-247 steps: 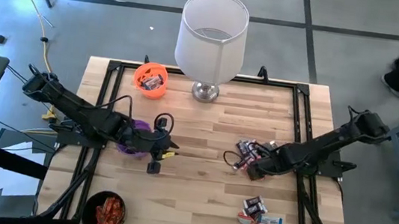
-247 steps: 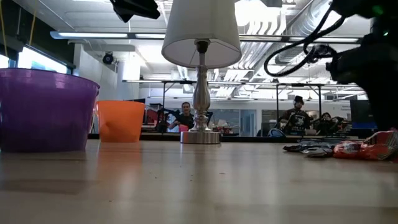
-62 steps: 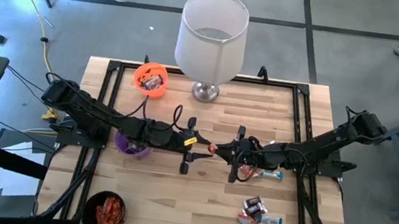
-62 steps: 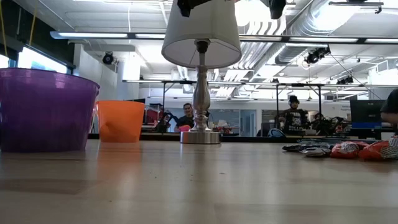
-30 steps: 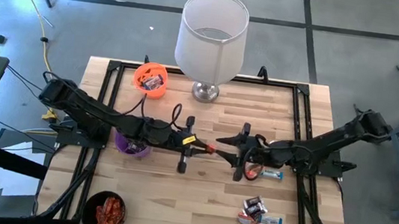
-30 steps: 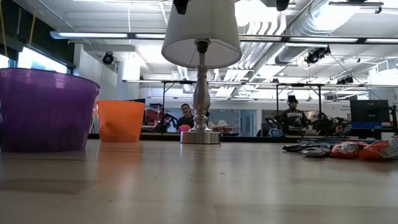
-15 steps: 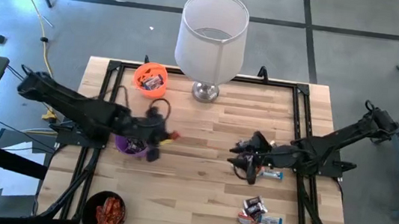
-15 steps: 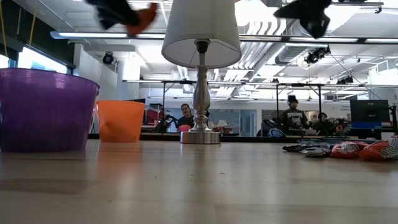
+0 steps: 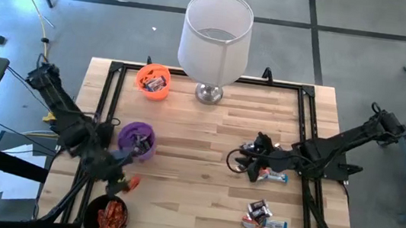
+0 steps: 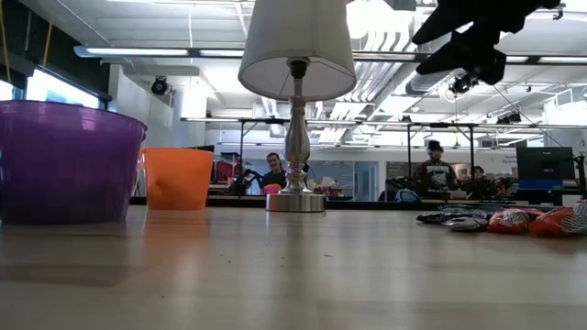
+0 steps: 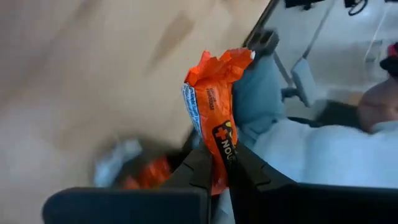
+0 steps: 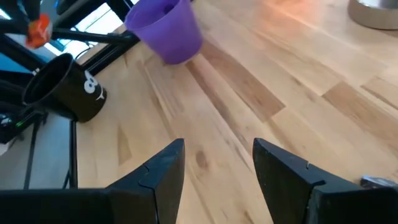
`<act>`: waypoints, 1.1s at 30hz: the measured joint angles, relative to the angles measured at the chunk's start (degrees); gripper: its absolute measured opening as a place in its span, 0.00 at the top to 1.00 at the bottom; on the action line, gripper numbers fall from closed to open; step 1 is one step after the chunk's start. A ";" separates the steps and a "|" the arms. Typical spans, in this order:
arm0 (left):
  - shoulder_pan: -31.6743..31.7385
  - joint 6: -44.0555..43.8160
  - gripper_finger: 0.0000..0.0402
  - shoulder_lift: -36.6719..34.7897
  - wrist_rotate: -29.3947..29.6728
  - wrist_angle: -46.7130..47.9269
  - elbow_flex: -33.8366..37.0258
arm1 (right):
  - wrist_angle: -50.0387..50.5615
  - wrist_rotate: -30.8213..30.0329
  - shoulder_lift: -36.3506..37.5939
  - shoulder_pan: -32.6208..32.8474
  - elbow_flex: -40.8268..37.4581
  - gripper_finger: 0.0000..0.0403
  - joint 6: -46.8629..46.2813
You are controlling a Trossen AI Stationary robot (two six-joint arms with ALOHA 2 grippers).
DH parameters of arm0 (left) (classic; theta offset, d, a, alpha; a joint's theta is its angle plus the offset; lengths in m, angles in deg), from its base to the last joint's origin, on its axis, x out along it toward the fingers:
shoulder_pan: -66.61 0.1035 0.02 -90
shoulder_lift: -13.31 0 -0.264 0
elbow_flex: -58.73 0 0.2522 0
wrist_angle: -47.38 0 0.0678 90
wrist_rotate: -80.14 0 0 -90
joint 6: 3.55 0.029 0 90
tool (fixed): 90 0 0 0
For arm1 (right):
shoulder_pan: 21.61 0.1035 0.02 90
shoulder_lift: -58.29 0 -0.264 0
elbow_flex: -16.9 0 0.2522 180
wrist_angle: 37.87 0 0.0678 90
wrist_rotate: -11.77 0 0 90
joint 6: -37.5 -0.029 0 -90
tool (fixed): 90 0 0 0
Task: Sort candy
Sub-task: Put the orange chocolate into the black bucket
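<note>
Left end effector (image 9: 128, 184) sits near the counter's (image 9: 202, 191) front-left corner, just above the black cup (image 9: 105, 215), pinching an orange candy (image 11: 214, 112) btwn its fingers. Right end effector (image 12: 214, 165) (fingers spread, nothing in them) hovers right of centre by a candy cluster (image 9: 267, 171). More candy (image 9: 262, 217) lies front-right. Purple cup (image 9: 137, 140) stands left of centre.

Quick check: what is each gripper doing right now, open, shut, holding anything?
Left gripper: shut on an orange candy, just above the black cup.
Right gripper: open, empty, over the table.
</note>
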 joint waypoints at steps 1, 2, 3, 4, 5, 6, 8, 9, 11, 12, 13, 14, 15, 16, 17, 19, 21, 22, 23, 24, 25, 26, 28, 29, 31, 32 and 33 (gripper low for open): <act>-2.11 -4.69 0.97 0.31 0.02 -0.11 0.00 | 0.02 0.00 0.00 -0.22 0.00 0.54 0.02; -4.18 -9.26 0.97 0.74 0.11 -0.10 0.00 | 0.02 0.00 0.00 -0.48 0.00 0.54 0.16; -6.18 -13.70 0.97 1.21 0.45 0.01 0.00 | 0.04 -0.02 0.00 -0.61 0.00 0.54 0.50; -8.04 -17.98 0.96 1.73 1.07 0.14 0.00 | 0.26 -0.04 0.00 -0.79 0.00 0.54 1.09; -9.67 -21.88 0.96 2.29 2.02 0.22 0.00 | 0.52 -0.07 0.00 -0.87 0.00 0.54 1.47; -11.04 -25.43 0.96 2.79 3.00 0.25 0.00 | 0.77 -0.09 0.00 -0.91 0.00 0.54 1.88; -13.40 -32.69 0.96 4.19 4.08 -0.02 0.00 | 1.33 -0.24 0.00 -0.91 0.00 0.54 3.92; -14.39 -36.18 0.96 4.92 4.19 -0.39 0.00 | 1.60 -0.60 0.00 -0.91 0.00 0.54 5.00; -15.80 -41.05 0.96 6.47 4.17 -1.97 0.00 | 2.20 -1.43 0.00 -0.91 0.00 0.54 7.20; -16.21 -42.00 0.96 7.20 4.06 -2.85 0.00 | 2.39 -1.97 0.00 -0.91 0.00 0.54 7.98; -16.37 -42.07 0.96 7.97 3.79 -3.88 0.00 | 2.58 -2.14 -0.02 -0.91 0.00 0.54 8.61; -16.35 -42.03 0.96 8.52 3.40 -5.27 0.02 | 2.83 -2.23 0.00 -0.91 0.00 0.54 8.87; -16.25 -41.99 0.96 8.94 3.25 -6.45 0.02 | 3.23 -2.23 -0.02 -0.91 0.00 0.54 8.93; -16.07 -41.86 0.96 9.29 2.98 -7.58 0.00 | 3.71 -2.21 -0.02 -0.91 0.00 0.54 8.92; -15.83 -41.64 0.96 9.58 2.21 -8.68 0.01 | 4.17 -2.19 -0.02 -0.91 0.00 0.54 8.83; -15.61 -40.77 0.96 9.89 1.16 -10.08 0.02 | 5.02 -2.14 -0.02 -0.87 0.00 0.54 8.52; -15.61 -39.74 0.96 9.80 0.48 -10.10 0.00 | 5.69 -2.12 -0.02 -0.76 0.00 0.54 8.45; -15.61 -39.16 0.96 9.80 0.38 -10.00 0.02 | 5.71 -2.09 -0.02 -0.75 0.00 0.54 8.31; -15.56 -38.32 0.96 9.82 0.14 -9.83 0.00 | 5.64 -2.03 -0.02 -0.74 -0.04 0.54 7.71; -15.59 -37.41 0.95 9.82 -0.20 -9.68 0.01 | 5.67 -2.01 -0.02 -0.74 -0.15 0.54 7.09; -15.57 -36.65 0.94 9.82 -0.94 -9.63 0.00 | 5.96 -1.97 -0.02 -0.74 -0.21 0.54 6.52; -15.54 -36.20 0.93 9.82 -1.64 -9.54 0.02 | 6.29 -1.84 -0.02 -0.74 -0.24 0.54 6.05; -15.54 -35.40 0.90 9.82 -2.61 -8.76 0.01 | 6.54 -1.40 -0.02 -0.74 -0.24 0.54 5.49; -15.54 -34.99 0.89 9.82 -2.64 -8.33 0.01 | 6.56 -1.05 -0.02 -0.74 -0.24 0.54 5.53; -15.54 -34.30 0.86 9.82 -2.65 -7.77 0.02 | 6.54 -0.24 -0.02 -0.74 -0.24 0.54 5.38; -15.54 -33.85 0.84 9.82 -2.67 -7.69 0.02 | 6.56 0.10 -0.02 -0.74 -0.24 0.54 5.34; -15.54 -33.36 0.82 9.82 -2.65 -7.69 0.02 | 6.54 0.26 -0.02 -0.74 -0.24 0.54 5.35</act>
